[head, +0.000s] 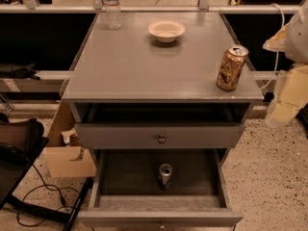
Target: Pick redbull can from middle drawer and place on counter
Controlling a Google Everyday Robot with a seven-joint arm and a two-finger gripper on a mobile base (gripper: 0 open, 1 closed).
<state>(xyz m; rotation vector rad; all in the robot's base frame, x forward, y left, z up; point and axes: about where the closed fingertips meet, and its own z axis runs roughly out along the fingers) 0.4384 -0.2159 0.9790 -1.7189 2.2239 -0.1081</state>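
The redbull can (pixel 165 173) stands upright on the dark floor of the open middle drawer (pixel 159 216), near its centre. The drawer is pulled well out towards me. The counter (pixel 144 66) is the grey top of the cabinet above it. My gripper (pixel 285 102) is at the right edge of the view, beside the counter's front right corner, well above and to the right of the can. It holds nothing that I can see.
A wider gold-orange can (pixel 231 68) stands on the counter's front right corner. A white bowl (pixel 166 31) and a clear water bottle (pixel 112 7) stand at the back. The top drawer (pixel 161 135) is slightly out. A cardboard box (pixel 67 153) and cables lie on the floor at left.
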